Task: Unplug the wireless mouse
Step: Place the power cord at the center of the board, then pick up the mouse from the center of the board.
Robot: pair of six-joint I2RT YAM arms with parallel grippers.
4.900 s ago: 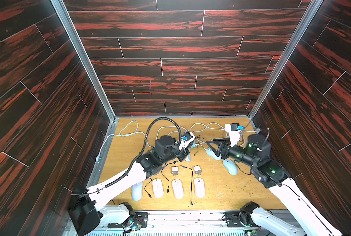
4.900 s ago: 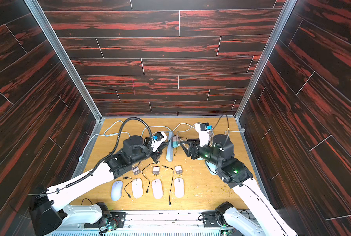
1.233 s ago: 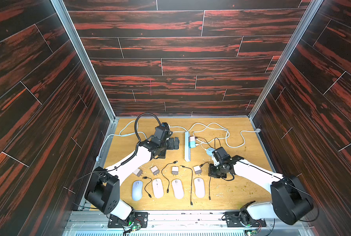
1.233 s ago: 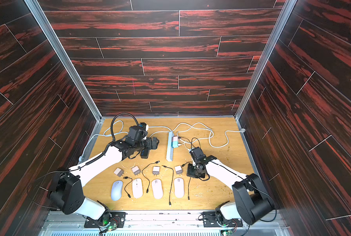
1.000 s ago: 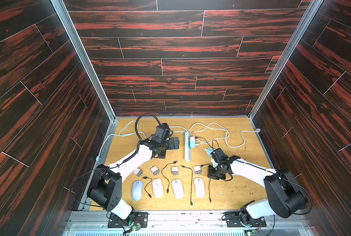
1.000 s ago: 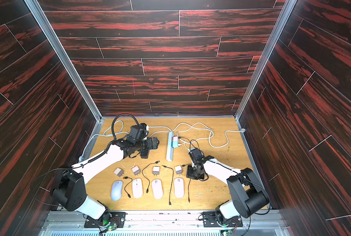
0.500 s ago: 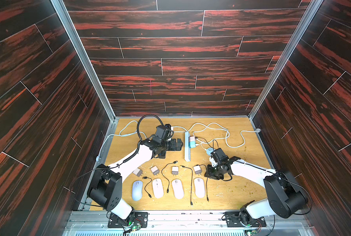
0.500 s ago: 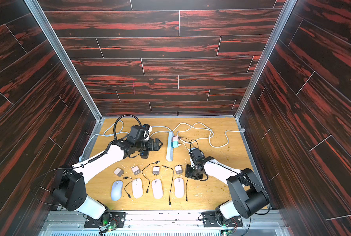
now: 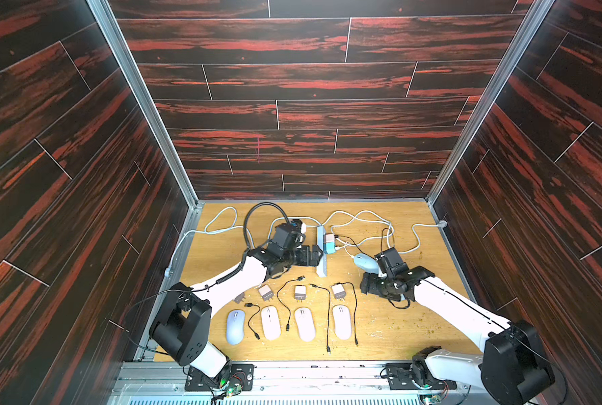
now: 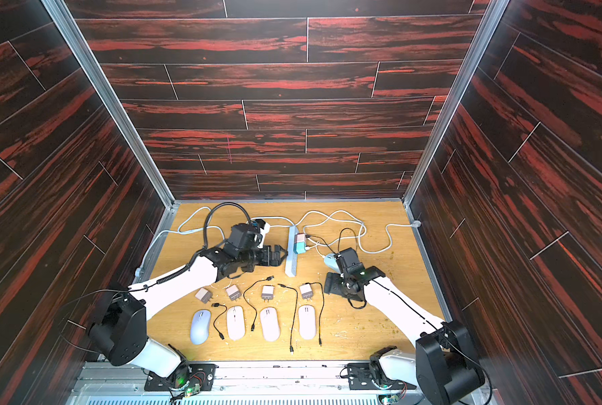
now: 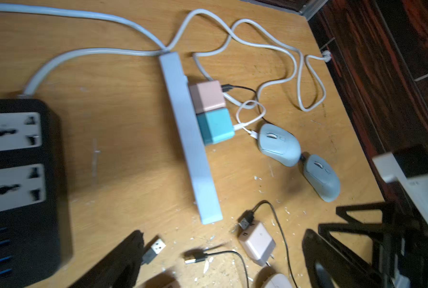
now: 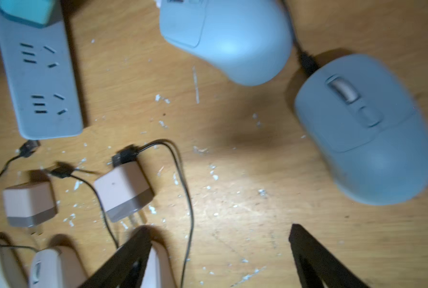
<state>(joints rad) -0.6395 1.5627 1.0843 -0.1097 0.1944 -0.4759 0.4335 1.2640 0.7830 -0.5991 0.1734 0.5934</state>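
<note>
Since a second ago the left claw (image 9: 314, 254) has eased right, fingers spread and empty, just left of the pale power strip (image 9: 322, 261), and the right claw (image 12: 219, 227) has gone from pressed together to wide apart. A pink charger (image 11: 206, 96) and a teal charger (image 11: 215, 126) sit in the strip. Right of them on the surface (image 9: 415, 333) lie the left blue mouse (image 11: 279, 144), a white lead at its front, and the right blue mouse (image 11: 321, 177), a black cable in its nose; the right claw hangs empty on their near side.
</note>
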